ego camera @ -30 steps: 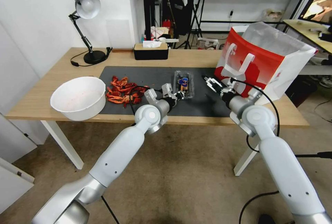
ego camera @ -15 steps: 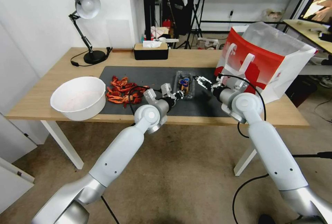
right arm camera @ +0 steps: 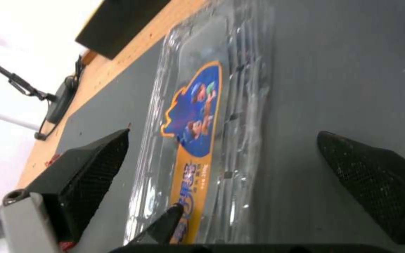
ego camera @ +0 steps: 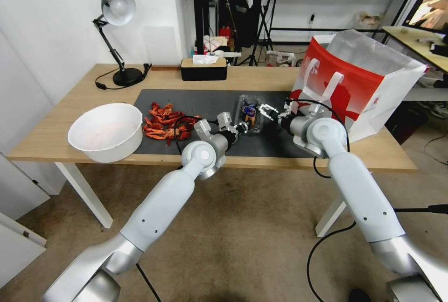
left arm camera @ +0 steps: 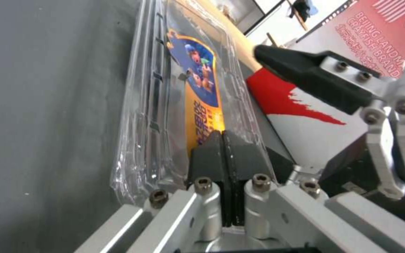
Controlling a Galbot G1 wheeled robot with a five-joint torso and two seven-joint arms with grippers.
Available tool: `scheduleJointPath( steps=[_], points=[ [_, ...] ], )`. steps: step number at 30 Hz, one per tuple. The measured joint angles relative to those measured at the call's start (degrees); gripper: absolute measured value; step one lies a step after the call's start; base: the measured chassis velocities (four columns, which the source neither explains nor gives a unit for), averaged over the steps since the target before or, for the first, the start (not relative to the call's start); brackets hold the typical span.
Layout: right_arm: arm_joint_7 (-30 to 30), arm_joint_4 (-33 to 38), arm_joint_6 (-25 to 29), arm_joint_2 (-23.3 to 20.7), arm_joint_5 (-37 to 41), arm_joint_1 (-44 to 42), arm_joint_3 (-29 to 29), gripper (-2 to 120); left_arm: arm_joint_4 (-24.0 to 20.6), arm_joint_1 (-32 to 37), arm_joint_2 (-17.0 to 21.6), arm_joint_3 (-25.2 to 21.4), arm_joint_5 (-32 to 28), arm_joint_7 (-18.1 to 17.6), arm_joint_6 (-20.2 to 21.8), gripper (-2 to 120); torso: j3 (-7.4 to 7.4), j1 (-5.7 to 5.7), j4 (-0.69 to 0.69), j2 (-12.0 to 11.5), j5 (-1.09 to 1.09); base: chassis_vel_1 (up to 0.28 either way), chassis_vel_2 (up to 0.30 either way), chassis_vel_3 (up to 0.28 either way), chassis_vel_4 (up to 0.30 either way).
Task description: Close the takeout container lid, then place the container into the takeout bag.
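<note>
The takeout container is a small clear clamshell lying on the dark mat. Its lid lies flat on top and carries a blue and orange label. My left gripper is shut, and its tips rest on the near end of the lid. At the container's right side, my right gripper is open. In the right wrist view the container sits between that gripper's spread fingers. The red and white takeout bag stands open at the right of the table.
A white bowl stands at the table's front left. Red scraps lie on the mat beside it. A desk lamp and a black tissue box stand along the back edge.
My right arm has swung left from in front of the bag to the container's right side. The left gripper and the container have stayed put.
</note>
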Motion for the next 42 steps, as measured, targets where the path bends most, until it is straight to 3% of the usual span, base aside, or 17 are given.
scheduleJointPath(
  steps=[16, 42],
  points=[
    [4.43, -1.9, -2.31, 1.01, 2.36, 3.34, -2.54, 100, -0.73, 0.74, 0.27, -0.11, -0.01, -0.13, -0.31, 0, 0.0, 0.0, 0.0, 0.01, 0.0, 0.0, 0.0, 0.0, 0.0],
    [4.23, -8.76, -3.68, 3.3, 2.73, 9.36, -3.13, 100, -0.84, 0.55, 0.61, -0.23, -0.27, 0.01, -0.42, 0, 0.0, -0.01, 0.0, 0.0, 0.0, 0.0, 0.0, 0.0, 0.0]
  ],
)
